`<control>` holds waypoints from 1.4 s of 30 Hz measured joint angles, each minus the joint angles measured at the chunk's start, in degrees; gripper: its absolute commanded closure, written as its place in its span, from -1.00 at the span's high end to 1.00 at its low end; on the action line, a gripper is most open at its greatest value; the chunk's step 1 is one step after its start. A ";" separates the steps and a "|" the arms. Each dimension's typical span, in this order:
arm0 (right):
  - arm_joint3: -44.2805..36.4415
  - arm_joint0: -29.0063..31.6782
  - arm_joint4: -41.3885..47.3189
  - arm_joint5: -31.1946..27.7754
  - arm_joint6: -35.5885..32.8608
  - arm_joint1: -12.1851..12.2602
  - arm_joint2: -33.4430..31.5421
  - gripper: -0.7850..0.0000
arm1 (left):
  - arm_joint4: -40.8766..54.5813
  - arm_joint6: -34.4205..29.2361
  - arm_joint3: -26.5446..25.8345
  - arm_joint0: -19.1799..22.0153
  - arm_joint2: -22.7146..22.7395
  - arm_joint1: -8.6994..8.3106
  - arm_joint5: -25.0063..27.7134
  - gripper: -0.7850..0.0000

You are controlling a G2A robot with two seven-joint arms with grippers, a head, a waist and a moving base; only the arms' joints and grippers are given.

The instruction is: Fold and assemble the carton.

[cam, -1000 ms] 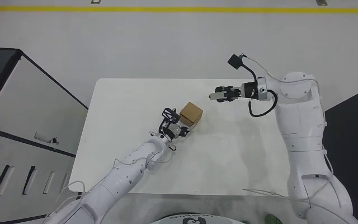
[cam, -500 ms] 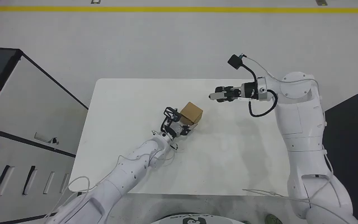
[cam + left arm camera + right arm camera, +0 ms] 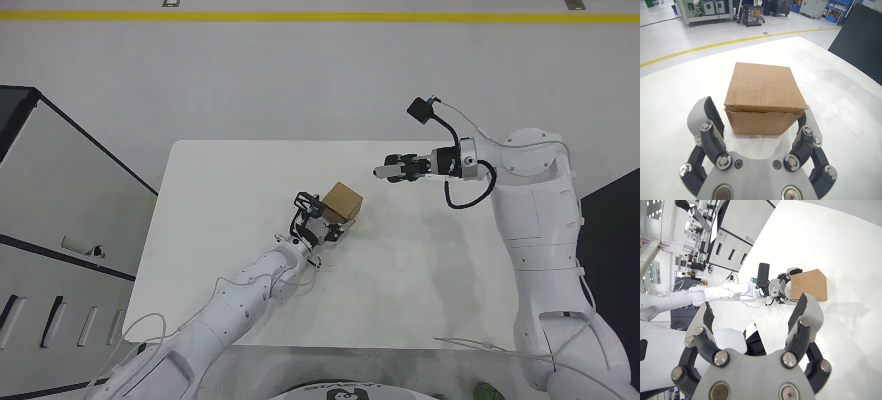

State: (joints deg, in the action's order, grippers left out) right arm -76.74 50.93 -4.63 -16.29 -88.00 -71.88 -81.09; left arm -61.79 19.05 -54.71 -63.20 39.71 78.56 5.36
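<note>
Found carton (image 3: 762,94) dead ahead of left gripper (image 3: 758,117), spread wide astride its near face. Logged right gripper (image 3: 385,171) also wide, well apart from carton.

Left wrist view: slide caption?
Open left claw flanks the carton, lid down, on the white table.

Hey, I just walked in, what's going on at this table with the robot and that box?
The robot is working on a brown carton that stands on the white table and already looks folded into a closed box. The left gripper sits low at one side of the carton, jaws open and straddling it, with one finger clearly apart from the cardboard. The right gripper hangs off to the side, jaws open and empty.
</note>
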 measured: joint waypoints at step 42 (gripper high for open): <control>0.00 0.00 0.00 0.00 0.00 0.00 0.00 1.00 | -11.73 -13.79 -29.06 -15.44 25.19 -10.62 33.96 -1.00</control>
State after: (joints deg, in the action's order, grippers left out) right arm -76.74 50.93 -4.63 -16.29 -88.00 -71.88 -81.09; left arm -73.52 5.26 -83.76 -78.64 64.90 67.94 39.32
